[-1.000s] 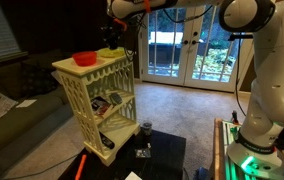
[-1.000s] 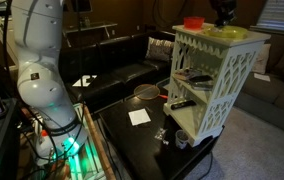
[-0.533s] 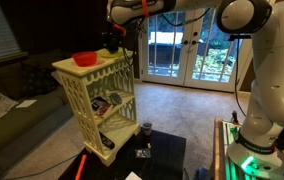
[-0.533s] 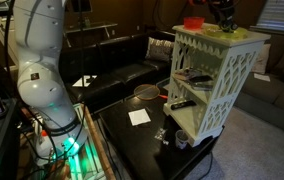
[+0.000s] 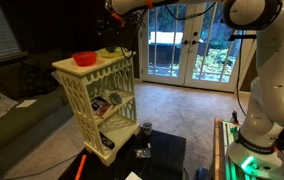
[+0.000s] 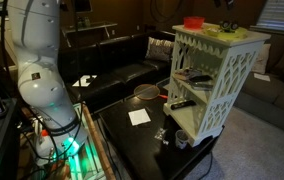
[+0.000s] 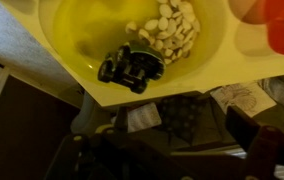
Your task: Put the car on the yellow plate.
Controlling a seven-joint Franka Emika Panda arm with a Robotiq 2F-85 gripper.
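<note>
Opposing exteriors; wrist above yellow plate (image 7: 82, 30)

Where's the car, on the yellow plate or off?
On it: wrist view shows the car resting inside the yellow plate, beside pale pieces.

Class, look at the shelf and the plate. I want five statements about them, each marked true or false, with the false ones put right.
1. The car lies on the yellow plate. True.
2. The red bowl stands on the floor. False: it stands on top of the white shelf unit, next to the plate.
3. The car is the only thing on the plate. False: a heap of pale pieces lies there too.
4. The shelf unit has lattice sides. True.
5. The car is bright red. False: it is dark, blackish.
</note>
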